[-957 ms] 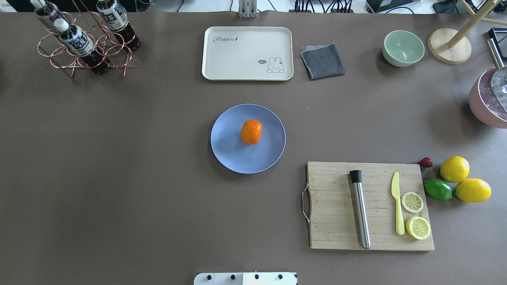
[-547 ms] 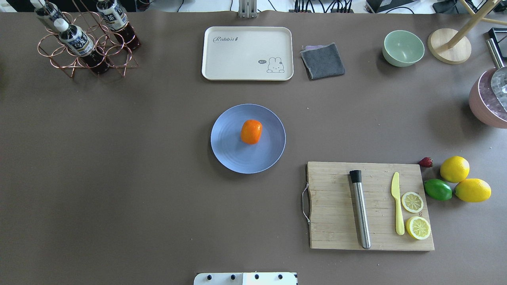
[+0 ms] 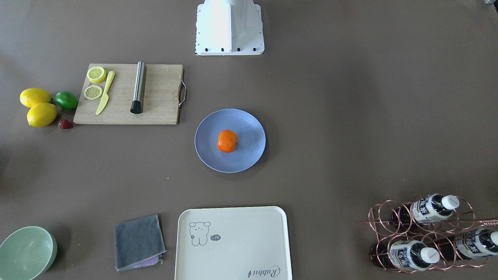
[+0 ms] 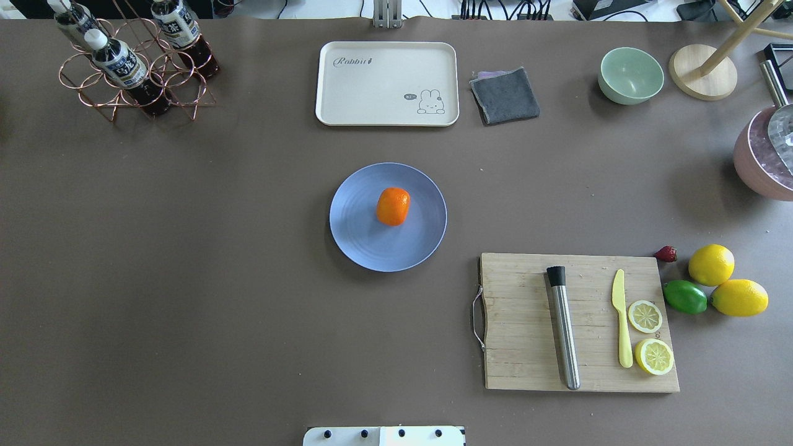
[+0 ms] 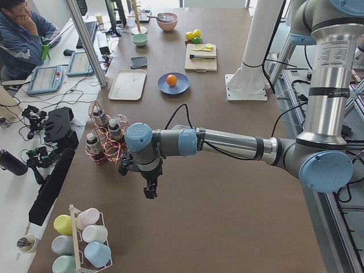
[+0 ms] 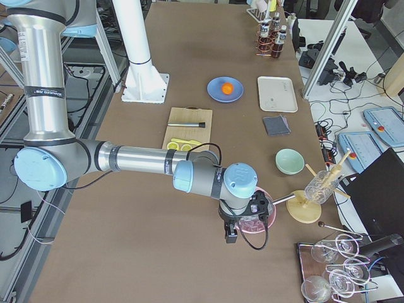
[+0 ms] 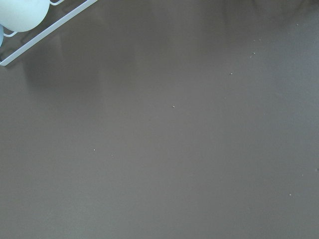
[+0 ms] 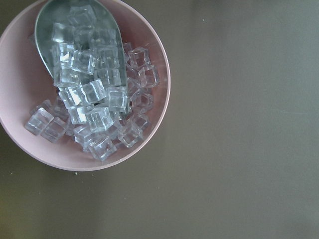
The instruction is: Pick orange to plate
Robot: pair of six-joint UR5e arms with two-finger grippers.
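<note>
Smooth, matt brown counter. At centre frame, a matt blue-lavender plate with faint concentric rings holds a slightly glossy orange. Lower right, a pale wooden cutting board with visible grain and a metal wire handle carries a brushed-steel rod with a matt black tip and a yellow plastic knife. Upper left, a shiny copper-coloured wire rack. Upper centre, a smooth cream tray beside a fuzzy grey cloth. Upper right, a smooth pale green bowl.

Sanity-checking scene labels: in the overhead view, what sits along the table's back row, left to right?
racked bottles → cream tray → grey cloth → pale green bowl → round wooden stand base
</note>
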